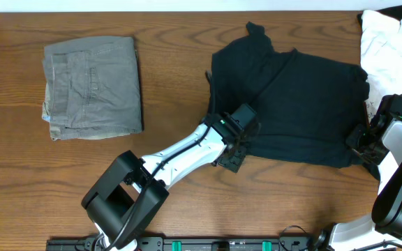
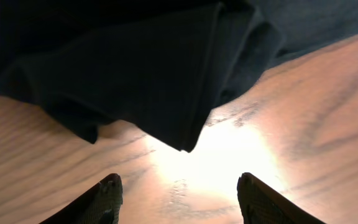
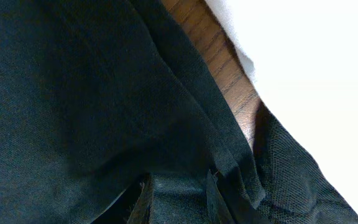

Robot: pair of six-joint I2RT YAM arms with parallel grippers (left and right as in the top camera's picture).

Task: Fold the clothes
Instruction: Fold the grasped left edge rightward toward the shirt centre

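Black rumpled T-shirt (image 1: 306, 104), flat on table (image 1: 180, 42).

Black T-shirt (image 1: 306, 104): thin soft cloth, matt. Table (image 1: 187, 56): smooth wood with visible grain and a slight sheen. Grey-green trousers (image 1: 93, 87): heavier matt cloth, stitched seams. White garment (image 1: 389, 49): matt cloth.

I'm seeing a brown wood-grain table (image 1: 187, 42) filling the overhead frame, with a pale strip (image 1: 187, 4) running along the top edge. Glare (image 2: 222, 155) is shining off the wood, lower centre of the left wrist view.
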